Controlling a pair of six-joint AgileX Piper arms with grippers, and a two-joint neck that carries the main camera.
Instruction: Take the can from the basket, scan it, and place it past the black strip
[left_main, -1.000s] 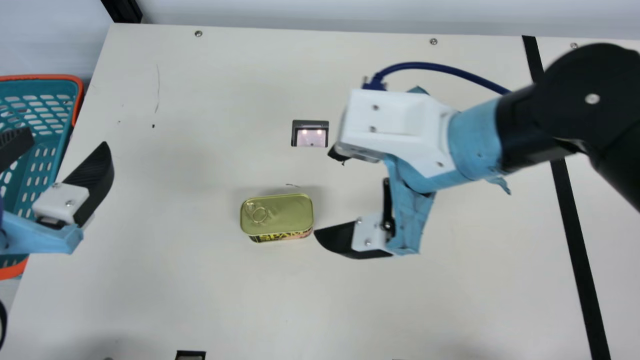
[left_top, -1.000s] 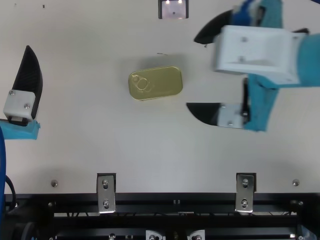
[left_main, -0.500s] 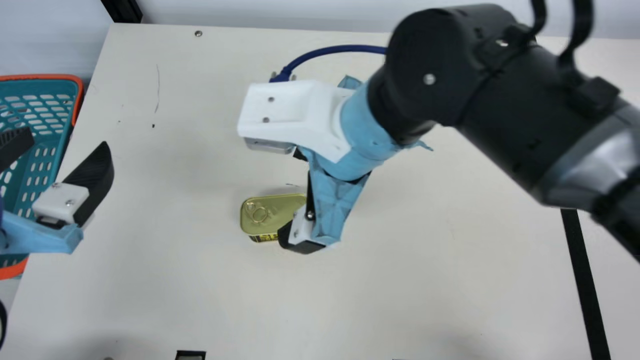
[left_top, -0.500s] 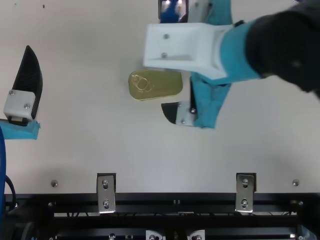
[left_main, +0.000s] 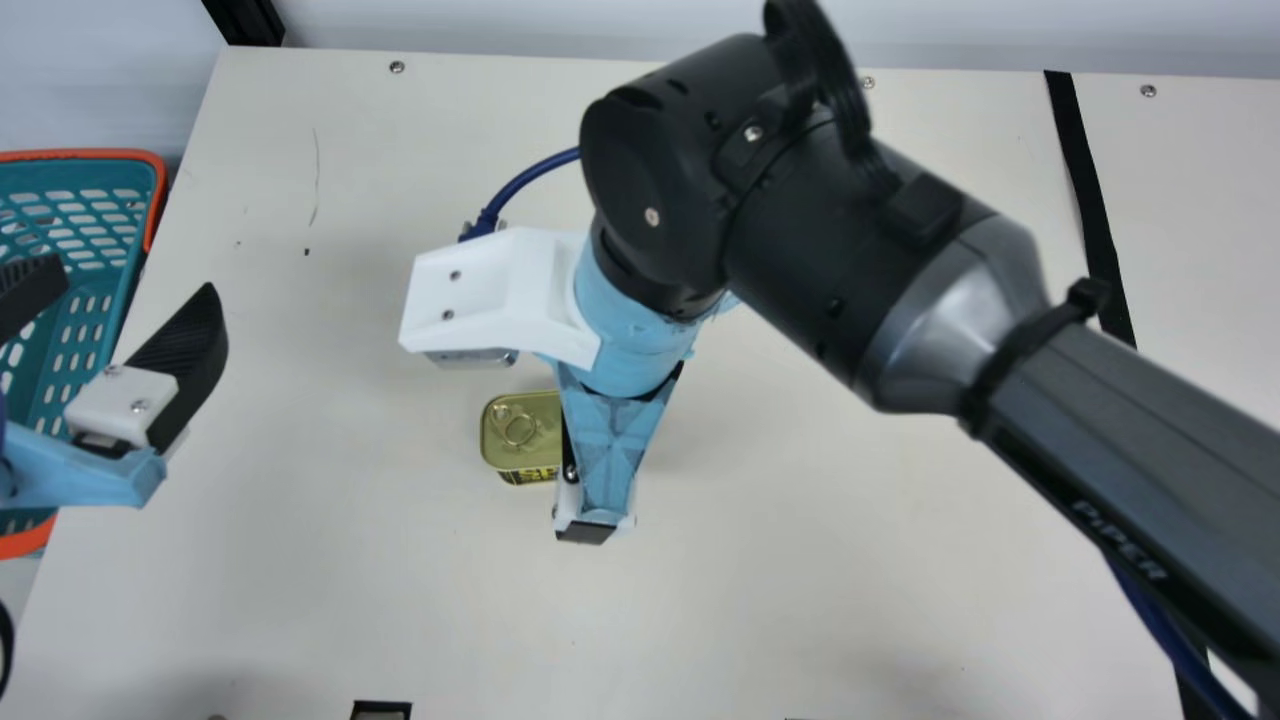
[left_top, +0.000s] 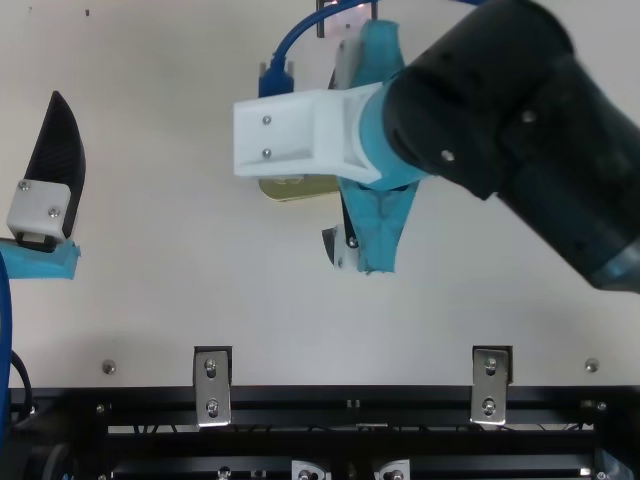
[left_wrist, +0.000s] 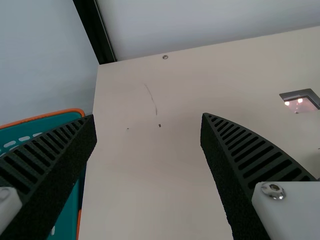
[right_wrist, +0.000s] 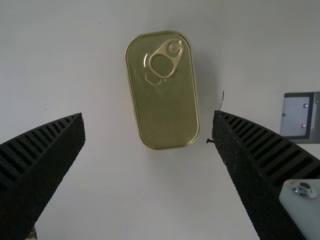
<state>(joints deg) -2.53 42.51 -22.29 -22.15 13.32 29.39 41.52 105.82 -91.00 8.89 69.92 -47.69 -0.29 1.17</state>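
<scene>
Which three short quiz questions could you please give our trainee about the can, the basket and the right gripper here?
1. Fill in the missing colour: the basket has an ____ rim.
2. What does the can rest on?
a) the scanner
b) the table
c) the black strip
3. True or false: the right gripper is open and the can is not gripped.

Key: 1 orange; 2 b; 3 true.

In the main view, the teal plastic basket (left_main: 163, 190) at the left edge has an orange rim. The flat metal can (left_main: 542, 407) at centre is olive-gold, its side yellow on black. A black strip (left_main: 1095, 220) crosses the cream desk (left_main: 350, 600) at right. The right end effector (left_main: 605, 430) is light blue and white.
</scene>
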